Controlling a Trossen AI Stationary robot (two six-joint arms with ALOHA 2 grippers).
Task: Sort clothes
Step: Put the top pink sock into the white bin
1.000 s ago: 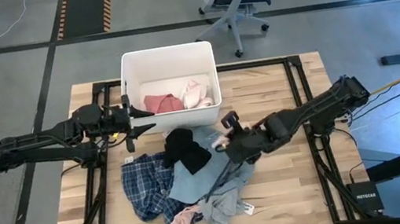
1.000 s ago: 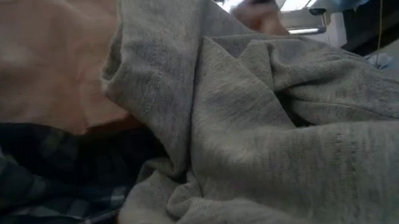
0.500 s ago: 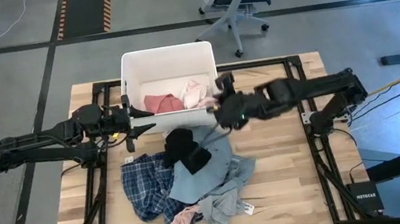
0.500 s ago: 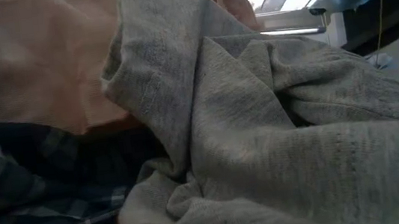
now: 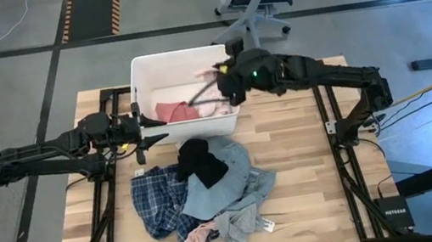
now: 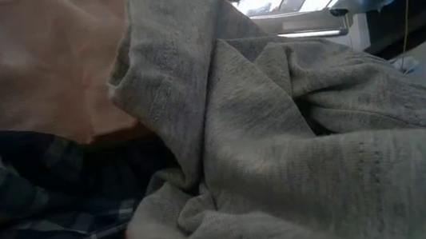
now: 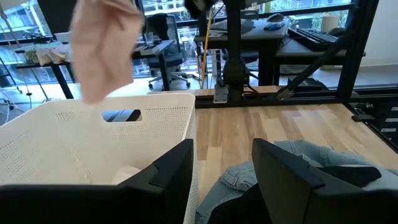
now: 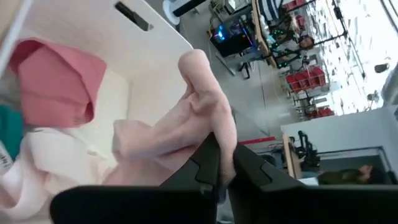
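I saw the left jaws (image 5: 142, 132) parted and empty, just beside the white bin's (image 5: 137, 66) near wall. The right jaws (image 5: 225, 77) were clenched on a pale pink garment (image 8: 186, 134), hanging from them over the bin. Remaining clothes (image 5: 205, 191) lay heaped on the tabletop (image 5: 300, 168) below.

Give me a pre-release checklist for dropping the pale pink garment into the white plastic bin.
1. Right gripper shut on the pale pink garment: ok.
2. Garment hangs over the white plastic bin, not the table: ok in the high view.
3. Room in the bin: ok; a darker pink piece and light pieces lie on its floor, with bare floor beside them.
4. Left gripper out of the drop path: ok; it waits open outside the bin's near wall.
5. Garment free of the bin rim: ok.
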